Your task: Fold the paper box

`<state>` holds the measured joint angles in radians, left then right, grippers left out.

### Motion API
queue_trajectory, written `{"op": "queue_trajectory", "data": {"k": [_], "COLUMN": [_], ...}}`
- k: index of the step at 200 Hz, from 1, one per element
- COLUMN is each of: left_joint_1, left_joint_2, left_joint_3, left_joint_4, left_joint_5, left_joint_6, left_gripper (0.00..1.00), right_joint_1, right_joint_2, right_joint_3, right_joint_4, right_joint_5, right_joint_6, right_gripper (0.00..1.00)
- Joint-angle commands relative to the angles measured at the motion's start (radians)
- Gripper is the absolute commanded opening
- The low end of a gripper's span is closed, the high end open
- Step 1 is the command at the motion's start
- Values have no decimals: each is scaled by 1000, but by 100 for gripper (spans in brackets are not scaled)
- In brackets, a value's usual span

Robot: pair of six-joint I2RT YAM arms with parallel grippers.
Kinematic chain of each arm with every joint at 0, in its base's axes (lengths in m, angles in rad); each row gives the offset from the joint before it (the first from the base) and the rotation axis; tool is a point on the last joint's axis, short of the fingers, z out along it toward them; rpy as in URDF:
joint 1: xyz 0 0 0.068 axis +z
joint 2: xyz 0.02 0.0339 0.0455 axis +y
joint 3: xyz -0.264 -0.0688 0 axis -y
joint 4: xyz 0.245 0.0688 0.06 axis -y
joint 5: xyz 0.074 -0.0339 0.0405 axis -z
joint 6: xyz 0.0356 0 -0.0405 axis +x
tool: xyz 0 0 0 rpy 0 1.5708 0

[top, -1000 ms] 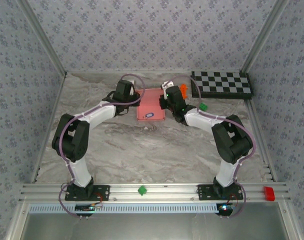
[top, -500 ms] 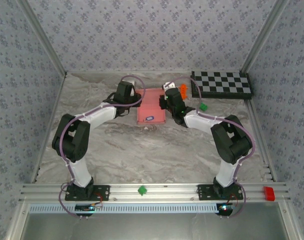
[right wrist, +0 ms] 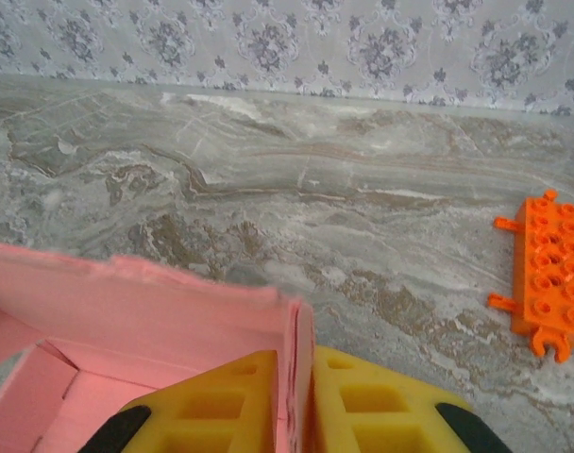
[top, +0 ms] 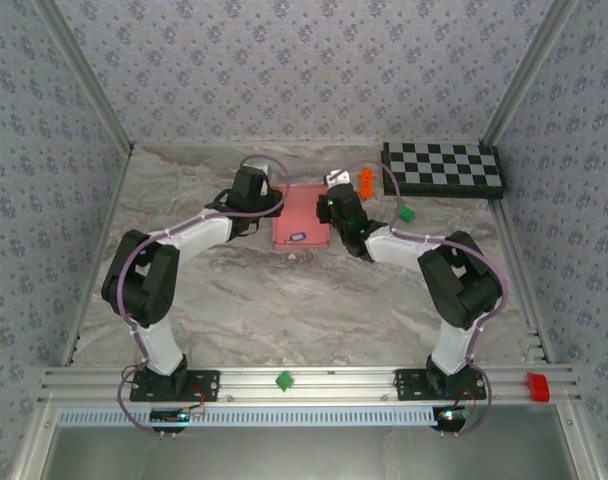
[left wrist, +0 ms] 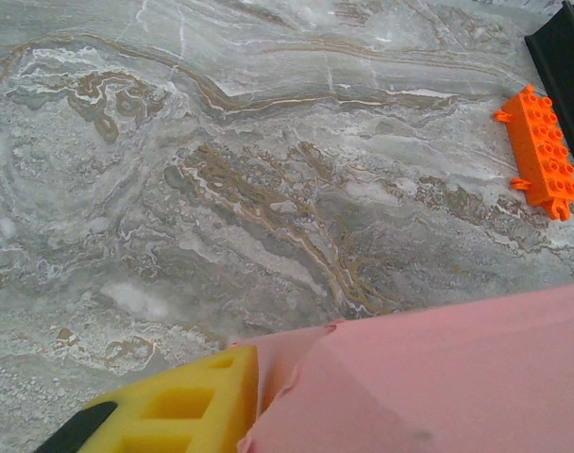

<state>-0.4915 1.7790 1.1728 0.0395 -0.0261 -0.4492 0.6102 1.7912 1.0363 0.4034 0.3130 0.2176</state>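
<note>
Yellow fingers (right wrist: pixel 221 406) of the right gripper (right wrist: pixel 300 376) are pressed close together, with a thin pink wall caught between them. So this gripper is pinching the paper box (right wrist: pixel 126 311) by one side wall that stands up.

On the other side, one yellow finger (left wrist: pixel 174 415) of the left gripper (top: pixel 268 204) sits right against a bent corner of the box. Its other finger is hidden, so I cannot tell if this gripper is pinching the card or only touching it.

From above, the box lies on the grey marble table (top: pixel 284 300), toward the far side. The two grippers are at its left and right edges.

I think the box is very light and made of thin card. It will bend where it is already creased, but it can also crumple or tear if it is squeezed hard or pulled fast. The table looks smooth, so the box may slide when it is pushed from one side only. A good place to hold it is on a flap edge close to a fold line, with the other gripper keeping the far side steady.

An orange toy brick (right wrist: pixel 544 274) lies near the box but not touching it. A green block (top: pixel 407 213) and a checkered board (top: pixel 444 168) are farther to the right.
</note>
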Motion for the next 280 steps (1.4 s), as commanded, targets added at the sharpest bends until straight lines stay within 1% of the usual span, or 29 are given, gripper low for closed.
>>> {"op": "queue_trajectory", "data": {"k": [1,43,152,195,257,280], "left_joint_1": [-14,-22,-30,-30,-30,-29], "left_joint_2": [-41,-62,-73,-71,-70,-75], "left_joint_3": [-12,-43,-62,-41,-29,-28], "left_joint_4": [39,65,82,53,33,13], "left_joint_5": [-19,-28,-20,-27,-17,-32], "left_joint_6": [-16,-27,-55,-57,-96,-105], "left_gripper": [28,31,32,35,36,37], "right_joint_1": [15,30,61,66,68,69], "right_joint_2": [-9,-15,-7,-8,-7,-7], "right_joint_3": [-23,-40,-38,-35,-30,-31], "right_joint_4": [66,88,90,83,70,66], "right_joint_5": [52,87,133,151,160,170], "right_joint_6": [27,30,85,76,96,99], "right_gripper": [17,17,18,18,18,18]}}
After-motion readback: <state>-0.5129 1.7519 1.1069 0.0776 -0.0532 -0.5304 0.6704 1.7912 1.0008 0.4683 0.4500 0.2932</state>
